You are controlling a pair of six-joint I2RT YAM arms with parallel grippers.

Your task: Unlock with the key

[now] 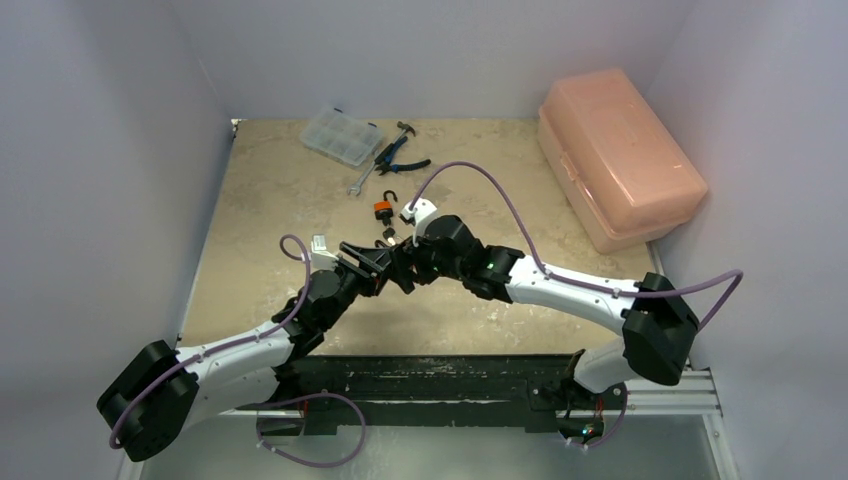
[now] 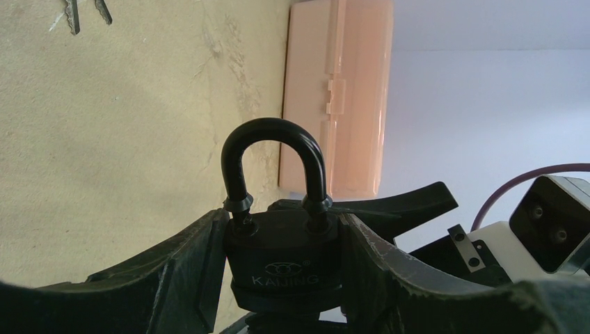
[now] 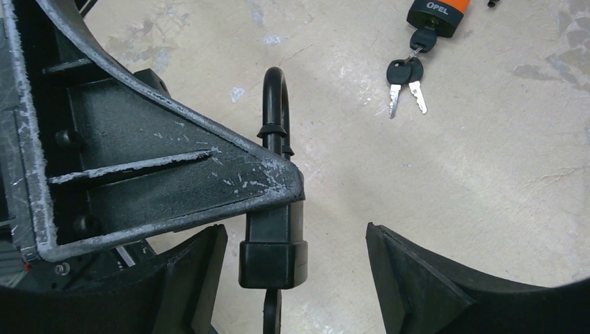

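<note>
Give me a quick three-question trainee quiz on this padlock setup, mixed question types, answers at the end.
1. True or false: the left gripper clamps the black padlock.
2. Multiple choice: the right gripper is A open; B shut on the black padlock; C out of view.
3. Short answer: what colour is the other padlock, beside the keys on the table?
Key: 1 true; 2 A; 3 orange.
</note>
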